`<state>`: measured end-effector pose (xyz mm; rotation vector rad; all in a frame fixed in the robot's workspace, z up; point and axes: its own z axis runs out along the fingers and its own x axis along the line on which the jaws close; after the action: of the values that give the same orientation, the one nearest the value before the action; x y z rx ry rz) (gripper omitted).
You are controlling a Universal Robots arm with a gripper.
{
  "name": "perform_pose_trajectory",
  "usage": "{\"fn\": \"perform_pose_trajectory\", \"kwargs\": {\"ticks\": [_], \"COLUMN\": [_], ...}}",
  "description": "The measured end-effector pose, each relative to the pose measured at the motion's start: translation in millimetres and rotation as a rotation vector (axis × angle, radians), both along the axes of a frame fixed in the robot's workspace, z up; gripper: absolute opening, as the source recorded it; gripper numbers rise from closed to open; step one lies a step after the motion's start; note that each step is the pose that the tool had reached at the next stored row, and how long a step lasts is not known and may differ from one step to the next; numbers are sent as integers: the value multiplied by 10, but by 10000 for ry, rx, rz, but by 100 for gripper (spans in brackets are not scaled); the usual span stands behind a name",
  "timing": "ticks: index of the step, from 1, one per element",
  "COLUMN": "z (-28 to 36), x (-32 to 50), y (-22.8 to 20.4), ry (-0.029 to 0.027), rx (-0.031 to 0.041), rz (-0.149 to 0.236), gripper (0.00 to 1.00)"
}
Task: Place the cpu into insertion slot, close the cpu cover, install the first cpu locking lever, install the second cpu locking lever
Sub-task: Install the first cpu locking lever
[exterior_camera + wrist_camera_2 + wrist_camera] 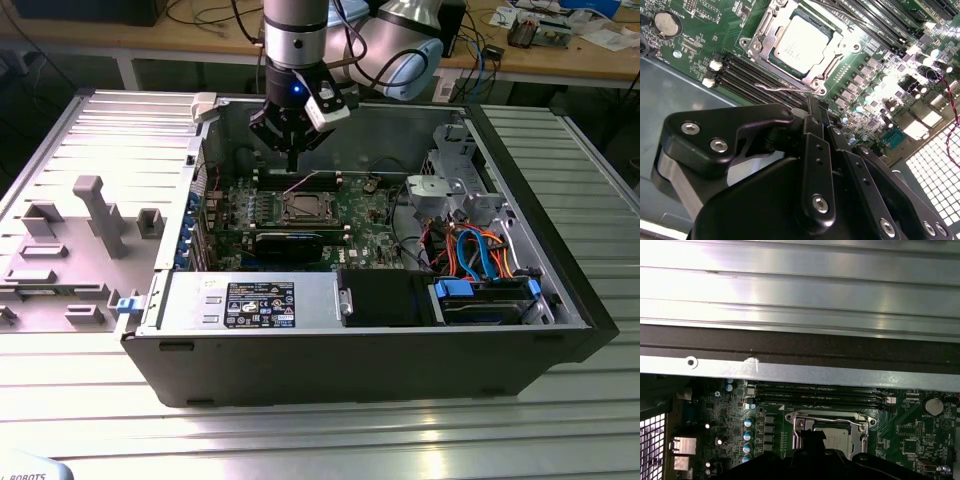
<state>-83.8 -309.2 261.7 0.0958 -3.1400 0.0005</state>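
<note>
Nearest us in the exterior view, the ribbed metal counter (400,440) carries the open computer case (350,365), with its power supply (240,300) along the near wall.

Just past that lies the green motherboard (370,215). There in the middle is the insertion slot (305,208), and the cpu (800,42) is seated in it, lying flat with its silvery top up. The cpu cover (840,50) looks folded down around the chip, its frame lying over the chip's edges.

A thin wire locking lever (777,88) stands raised off the socket, slanting up over the far memory slots (747,72). It is not hooked home.

Over the far edge of the socket hangs the tool (292,158), well clear of the board. Its fingers are pinched together to a point and hold nothing.

On handling, I'd judge the chip light, stiff and thin, with a slick top and a delicate underside, so hold it by opposite edges only. The cover is thin sheet metal that would bend if forced, so press it on the frame. The lever looks springy and narrow. It is best pushed near its free hooked end, where a closed fingertip could slip off.
</note>
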Motion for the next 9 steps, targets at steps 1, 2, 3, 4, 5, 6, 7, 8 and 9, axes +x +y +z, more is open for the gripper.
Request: {"fn": "perform_pose_trajectory", "kwargs": {"ticks": [1,2,3,4,5,6,7,8,9], "z": [0,0,0,0,-2,-3,-3,-4,-5], "x": [0,0,1,1,2,1,1,1,1], "y": [0,0,0,0,0,-1,-5,-8,-8], "ry": [0,0,0,0,-2,-1,0,0,0], "rx": [0,0,0,0,16,135,361,484,530], "rz": [-1,0,0,0,1,1,0,0,0], "gripper": [11,11,11,11,11,11,11,11,11]}}
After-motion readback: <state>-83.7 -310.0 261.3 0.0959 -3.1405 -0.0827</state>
